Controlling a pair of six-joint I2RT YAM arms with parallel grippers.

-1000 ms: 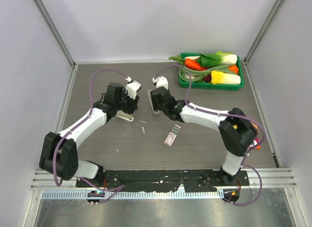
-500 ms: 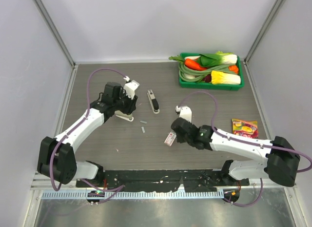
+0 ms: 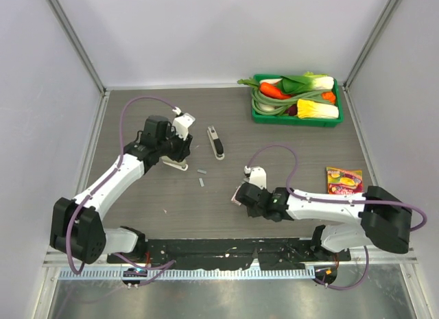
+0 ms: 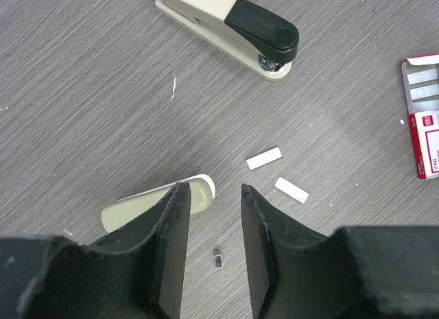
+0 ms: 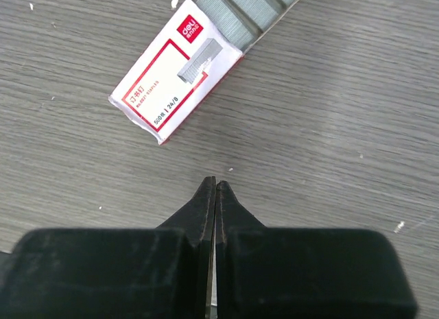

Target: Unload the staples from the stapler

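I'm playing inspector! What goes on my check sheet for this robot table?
Surface: grey wood-look table, with a few tiny white specks.
Job's things: small pale stapler; two loose staple strips beside it.
Clutter: bigger cream-and-black stapler; open staple box; green basket of vegetables; snack packet.
Grippers: left tool open and empty, over the small pale stapler; right tool shut and empty, near the staple box, not touching it.
Cables: purple cables loop up from both tools, not lying on any item.
Surroundings: plain pale walls on three sides.
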